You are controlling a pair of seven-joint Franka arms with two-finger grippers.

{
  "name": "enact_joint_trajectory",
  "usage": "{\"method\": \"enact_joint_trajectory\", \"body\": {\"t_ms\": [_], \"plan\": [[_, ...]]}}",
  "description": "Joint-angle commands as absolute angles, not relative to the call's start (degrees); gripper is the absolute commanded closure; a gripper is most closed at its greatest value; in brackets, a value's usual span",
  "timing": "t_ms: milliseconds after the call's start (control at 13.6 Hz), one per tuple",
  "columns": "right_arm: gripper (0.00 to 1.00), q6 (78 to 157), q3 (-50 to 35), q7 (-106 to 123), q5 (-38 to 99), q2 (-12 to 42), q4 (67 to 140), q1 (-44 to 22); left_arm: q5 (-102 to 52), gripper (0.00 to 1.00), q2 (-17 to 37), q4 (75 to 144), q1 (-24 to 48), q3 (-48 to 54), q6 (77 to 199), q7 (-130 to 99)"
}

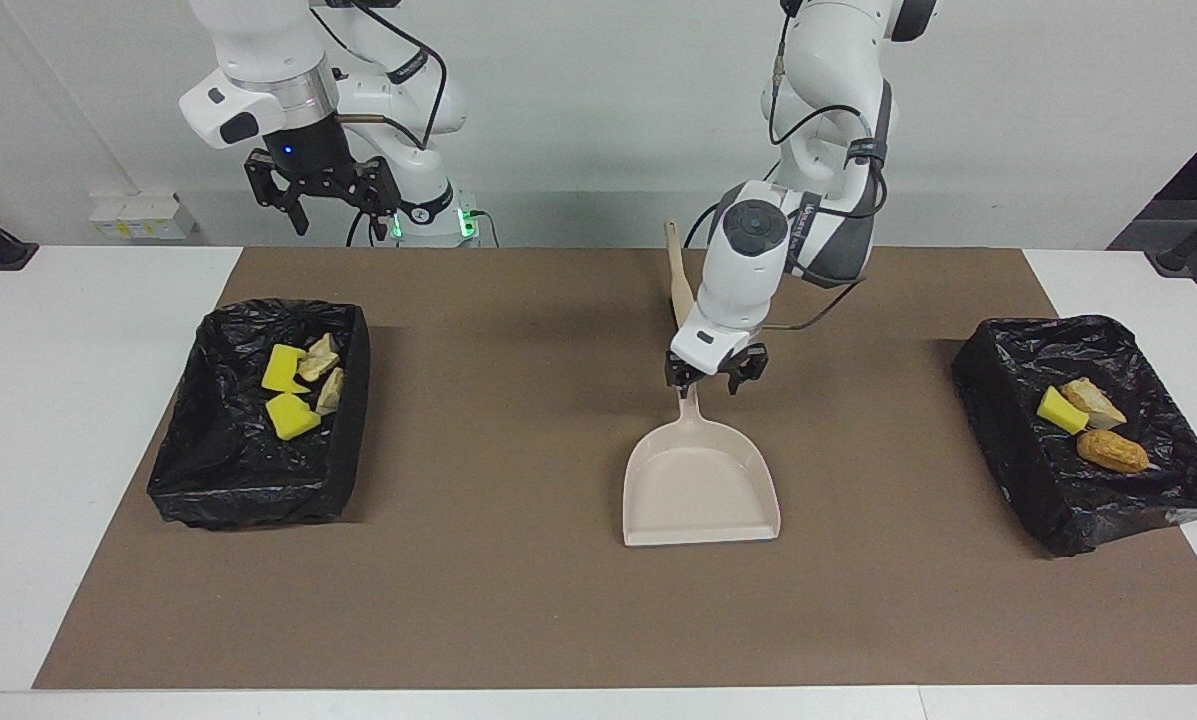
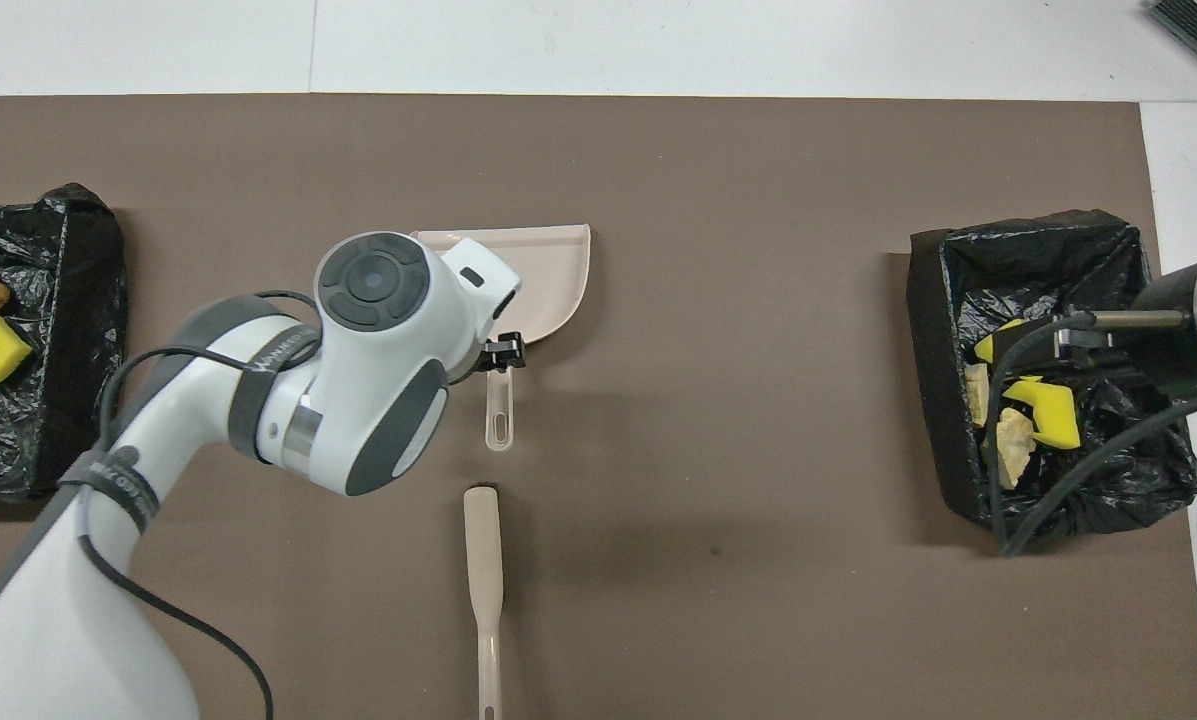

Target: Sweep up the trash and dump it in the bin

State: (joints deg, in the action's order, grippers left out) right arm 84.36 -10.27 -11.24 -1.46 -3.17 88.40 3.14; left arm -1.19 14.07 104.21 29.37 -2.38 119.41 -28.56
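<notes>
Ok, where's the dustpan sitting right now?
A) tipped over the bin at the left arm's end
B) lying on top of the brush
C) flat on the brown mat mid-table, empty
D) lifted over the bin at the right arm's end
C: the dustpan lies flat and empty on the brown mat, between the two bins, with the left tool open over its handle.

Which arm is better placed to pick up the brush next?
Left: the left pincer hangs open over the dustpan handle, beside the brush; the right pincer waits raised near its own base.
</notes>
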Motion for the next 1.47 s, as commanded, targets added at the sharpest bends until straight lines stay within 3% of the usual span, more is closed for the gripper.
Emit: {"method": "enact_joint_trajectory", "body": {"t_ms": [0, 221, 516, 885, 1106, 1401], "plan": [[0.00, 83.8, -10.6, -9.4, -1.4, -3.3, 87.5, 4.1, -1.5, 0.00, 11.3, 102.0, 23.0, -2.5, 115.9, -20.7], [0.00, 82.0, -10.7, -9.4, -1.1, -1.8, 85.6, 3.8, -1.9, 0.00, 9.6, 98.8, 15.8, -2.4, 110.6, -10.2], [0.00, 82.9, -10.6, -9.6, -0.4, -2.0, 86.1, 4.1, -2.0, 0.00, 3.1, 98.3, 9.0, -2.8, 102.2, 1.7], [0.00, 82.9, -10.5, -9.7, -0.4, -2.0, 86.2, 6.1, 0.0, 0.00, -4.6, 98.1, 6.7, -4.2, 94.0, 10.0], [0.00, 82.9, -10.5, -9.7, -0.4, -2.0, 86.2, 6.2, -0.1, 0.00, -4.1, 96.4, 6.0, -4.6, 92.6, 10.2], [0.00, 82.9, -10.5, -9.7, -0.4, -2.0, 86.2, 6.2, -1.3, 0.00, 0.9, 87.0, 5.7, -4.6, 83.0, 10.2]]}}
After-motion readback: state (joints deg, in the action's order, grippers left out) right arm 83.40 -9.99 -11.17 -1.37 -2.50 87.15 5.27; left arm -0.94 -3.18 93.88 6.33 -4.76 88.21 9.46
